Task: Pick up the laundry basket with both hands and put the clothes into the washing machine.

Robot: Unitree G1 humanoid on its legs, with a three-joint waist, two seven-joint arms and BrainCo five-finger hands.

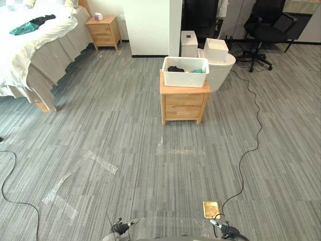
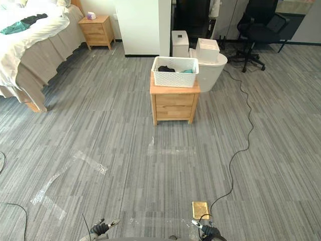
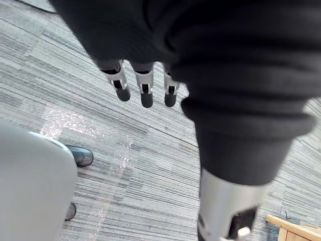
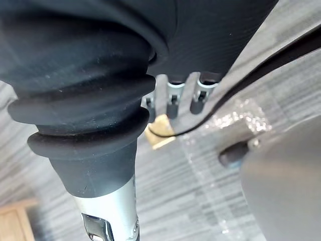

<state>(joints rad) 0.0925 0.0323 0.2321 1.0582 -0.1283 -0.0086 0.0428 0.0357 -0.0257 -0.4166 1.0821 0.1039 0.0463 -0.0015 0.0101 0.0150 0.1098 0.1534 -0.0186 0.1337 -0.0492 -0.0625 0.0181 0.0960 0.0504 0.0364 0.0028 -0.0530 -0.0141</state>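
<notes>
A white laundry basket [image 1: 185, 72] stands on a wooden nightstand [image 1: 183, 103] far ahead in the middle of the room, with dark and teal clothes [image 1: 176, 69] inside it. Right behind it is a round white washing machine [image 1: 223, 70] with a white box [image 1: 216, 49] on top. My left hand [image 3: 146, 90] hangs low over the grey floor, fingers straight and holding nothing. My right hand [image 4: 173, 103] hangs the same way above the floor, fingers relaxed and empty. Both hands are well short of the basket.
A bed [image 1: 30, 50] with a teal and dark garment [image 1: 30, 25] fills the far left, with a second nightstand [image 1: 104, 31] beside it. A white pillar [image 1: 150, 27] and an office chair [image 1: 266, 25] stand at the back. A brass floor plate [image 1: 211, 209] lies near my right side.
</notes>
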